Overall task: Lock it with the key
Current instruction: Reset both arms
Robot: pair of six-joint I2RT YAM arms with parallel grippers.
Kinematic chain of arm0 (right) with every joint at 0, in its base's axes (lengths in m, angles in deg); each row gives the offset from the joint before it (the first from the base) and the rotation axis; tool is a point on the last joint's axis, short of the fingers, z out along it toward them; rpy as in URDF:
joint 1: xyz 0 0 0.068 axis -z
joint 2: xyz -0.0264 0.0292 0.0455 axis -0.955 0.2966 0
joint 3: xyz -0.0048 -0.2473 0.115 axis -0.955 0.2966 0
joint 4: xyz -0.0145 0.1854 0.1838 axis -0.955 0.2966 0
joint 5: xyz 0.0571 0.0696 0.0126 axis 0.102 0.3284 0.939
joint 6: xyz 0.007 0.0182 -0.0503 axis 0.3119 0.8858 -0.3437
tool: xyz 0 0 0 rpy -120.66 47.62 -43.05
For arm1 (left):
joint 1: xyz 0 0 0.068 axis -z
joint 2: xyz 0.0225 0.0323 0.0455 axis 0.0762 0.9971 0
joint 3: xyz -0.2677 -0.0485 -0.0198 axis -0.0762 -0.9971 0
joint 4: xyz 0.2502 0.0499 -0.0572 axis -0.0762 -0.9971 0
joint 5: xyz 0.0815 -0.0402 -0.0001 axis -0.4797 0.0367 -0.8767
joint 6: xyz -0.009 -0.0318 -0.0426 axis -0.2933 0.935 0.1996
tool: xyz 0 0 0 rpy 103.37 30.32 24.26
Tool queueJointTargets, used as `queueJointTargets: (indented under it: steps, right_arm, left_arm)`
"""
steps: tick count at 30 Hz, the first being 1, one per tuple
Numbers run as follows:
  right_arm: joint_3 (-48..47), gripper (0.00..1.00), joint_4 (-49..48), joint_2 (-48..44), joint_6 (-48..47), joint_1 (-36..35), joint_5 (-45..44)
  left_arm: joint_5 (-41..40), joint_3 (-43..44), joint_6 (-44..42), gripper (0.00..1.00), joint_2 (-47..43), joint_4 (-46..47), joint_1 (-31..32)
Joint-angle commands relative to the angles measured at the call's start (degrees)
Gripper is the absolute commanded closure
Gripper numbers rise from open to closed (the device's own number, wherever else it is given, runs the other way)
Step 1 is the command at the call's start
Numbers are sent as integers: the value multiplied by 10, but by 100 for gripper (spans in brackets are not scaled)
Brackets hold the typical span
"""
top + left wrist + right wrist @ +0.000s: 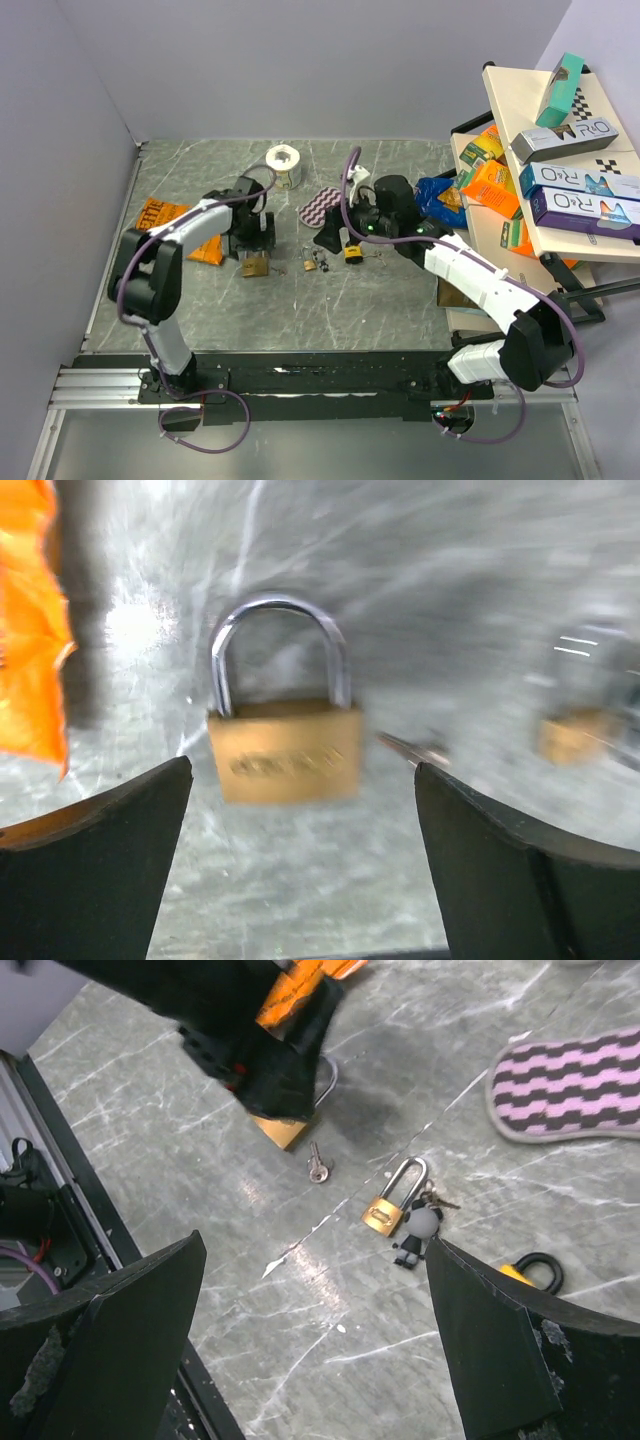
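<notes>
brass padlock, silver shackle, flat at frame centre, blurred | left gripper spread wide, clear of it | right gripper wide, empty | loose key upper centre, right wrist view

White tape roll, pink-and-black striped pad, orange packet (crumpled) at left, long boxes on a board

Blur smears the brass padlock so its engraving is unreadable (the smaller padlock at the right is fuzzier yet), the orange packet runs off the left edge, and in the right wrist view the left gripper covers part of the brass padlock's body.
</notes>
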Motion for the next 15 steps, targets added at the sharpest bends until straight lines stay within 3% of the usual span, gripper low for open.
queueJointTargets:
  steps: [1,7,15]
  right_arm:
    - [-58,1,7,-28,-16,12,5]
    - [-111,1,33,-65,-51,26,-2]
    - [-141,1,32,-102,-87,35,-17]
  left_arm:
    - [35,50,-32,4,-117,17,2]
    - [109,95,-88,4,-230,47,-34]
    - [174,103,-75,4,-285,49,-180]
